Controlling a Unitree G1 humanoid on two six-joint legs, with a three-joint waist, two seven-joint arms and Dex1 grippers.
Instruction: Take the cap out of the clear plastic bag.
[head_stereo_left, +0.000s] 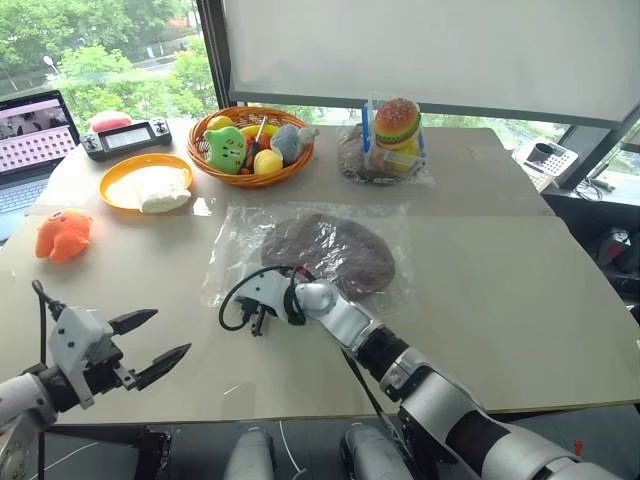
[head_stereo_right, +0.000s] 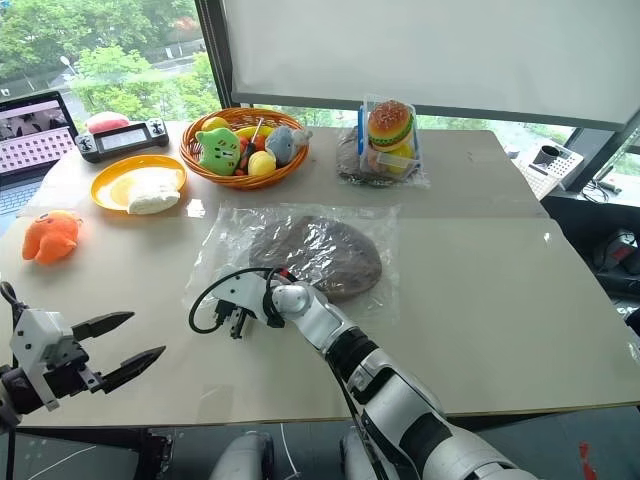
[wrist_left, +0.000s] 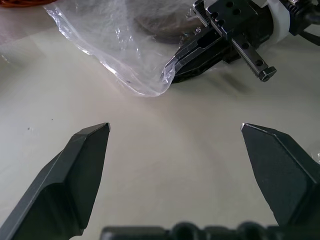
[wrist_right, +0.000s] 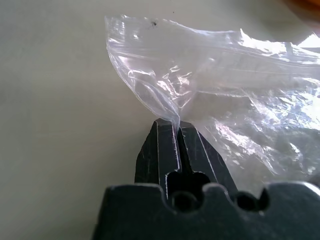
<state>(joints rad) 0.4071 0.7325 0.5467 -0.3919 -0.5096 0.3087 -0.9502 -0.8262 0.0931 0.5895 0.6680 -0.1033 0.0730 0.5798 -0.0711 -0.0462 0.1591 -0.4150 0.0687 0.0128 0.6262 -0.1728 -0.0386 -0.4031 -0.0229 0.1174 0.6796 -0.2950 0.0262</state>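
Cap (head_stereo_left: 330, 252): brown, round, flat; lies inside the clear plastic bag (head_stereo_left: 235, 235), near the middle of the counter (head_stereo_left: 500, 290).
Clear plastic bag: spread flat on the counter, wider than the cap; near corner lifted a little and pinched in the right gripper (wrist_right: 178, 131).
Right gripper: fingers (wrist_right: 160, 150) pressed together on a fold of the bag's edge, at the bag's near left corner; seen again in the left wrist view, beside the crumpled film.
Left gripper (head_stereo_left: 160, 342): fingers (wrist_left: 82, 165) spread wide, holding nothing; hangs over bare counter near the front left edge, apart from the bag.
Orange wicker basket (head_stereo_left: 212, 167): at the back of the counter beyond the bag; filled with plush toys, a green one and a grey one among them.
Small clear wrap (head_stereo_left: 352, 160): right of the basket; holds a dark bundle with a burger toy (head_stereo_left: 397, 120) on top.
Yellow plate (head_stereo_left: 115, 190): left of the basket; carries a white packet (head_stereo_left: 160, 190).
Orange plush toy (head_stereo_left: 63, 235): loose on the counter, far left.
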